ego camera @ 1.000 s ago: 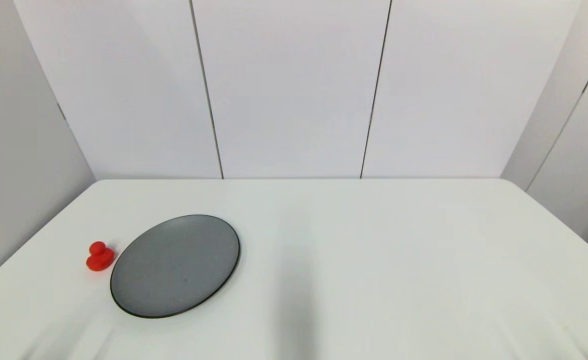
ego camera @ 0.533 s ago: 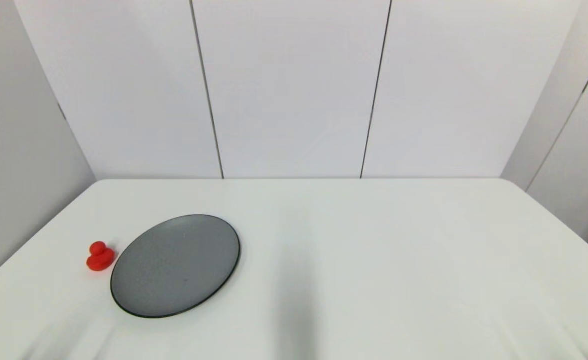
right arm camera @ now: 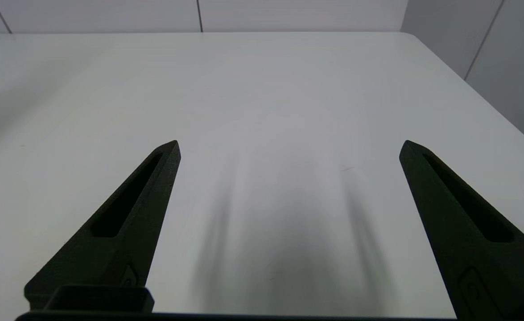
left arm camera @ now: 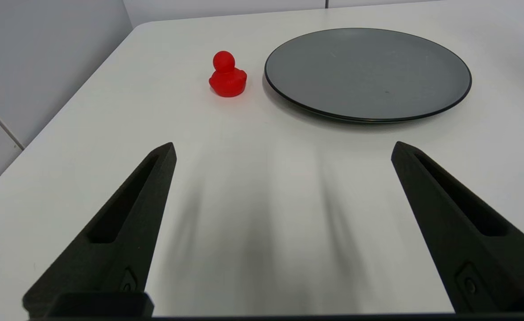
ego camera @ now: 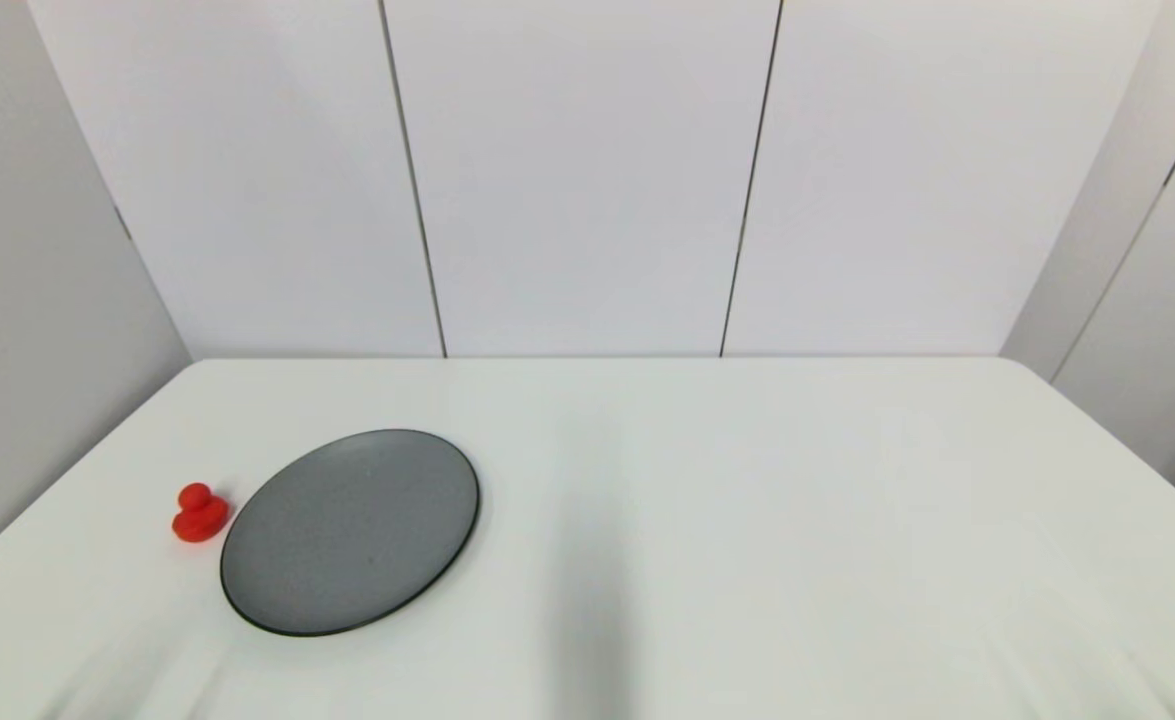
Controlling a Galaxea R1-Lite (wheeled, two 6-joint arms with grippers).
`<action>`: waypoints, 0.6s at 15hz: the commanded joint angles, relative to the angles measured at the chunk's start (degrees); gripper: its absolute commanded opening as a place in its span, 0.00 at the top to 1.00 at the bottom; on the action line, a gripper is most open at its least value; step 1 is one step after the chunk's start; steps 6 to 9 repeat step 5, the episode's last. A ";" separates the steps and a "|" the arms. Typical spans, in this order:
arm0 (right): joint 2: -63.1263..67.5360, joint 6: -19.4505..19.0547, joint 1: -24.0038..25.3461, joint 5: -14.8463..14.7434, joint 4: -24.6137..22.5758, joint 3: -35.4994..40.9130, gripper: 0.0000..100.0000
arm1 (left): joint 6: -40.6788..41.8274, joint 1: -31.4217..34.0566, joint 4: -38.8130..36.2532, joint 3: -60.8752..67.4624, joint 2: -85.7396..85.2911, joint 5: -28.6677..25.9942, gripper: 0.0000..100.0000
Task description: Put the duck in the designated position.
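The left gripper [left arm camera: 283, 151] is spread wide and empty above the bench [left arm camera: 110, 133]; the right gripper [right arm camera: 290, 149] likewise. The duck [left arm camera: 227, 76], upper centre of the left wrist frame, stands upright just left of the plate [left arm camera: 368, 73]. It looks light, soft and slick: pinch the round body low. Its facing is unclear.

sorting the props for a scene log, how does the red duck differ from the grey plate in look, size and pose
The duck is glossy red; the plate is dull dark grey. The duck is tiny, while the plate is far wider. The duck stands upright, a round head on a rounder body, whereas the plate lies flat and low. Both rest on the white table, side by side without touching, the duck on the plate's left, and no pincer holds either.
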 commanded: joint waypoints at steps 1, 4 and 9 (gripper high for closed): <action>0.07 0.11 0.02 0.09 -0.15 -0.09 0.00 | 0.03 0.03 0.01 0.00 0.07 -0.03 0.00; 0.07 0.20 0.02 0.09 -0.15 0.00 0.00 | 0.03 0.03 0.01 0.00 0.07 -0.03 0.00; 0.07 0.20 0.02 0.09 -0.15 0.00 0.00 | 0.03 0.03 0.01 0.00 0.07 -0.03 0.00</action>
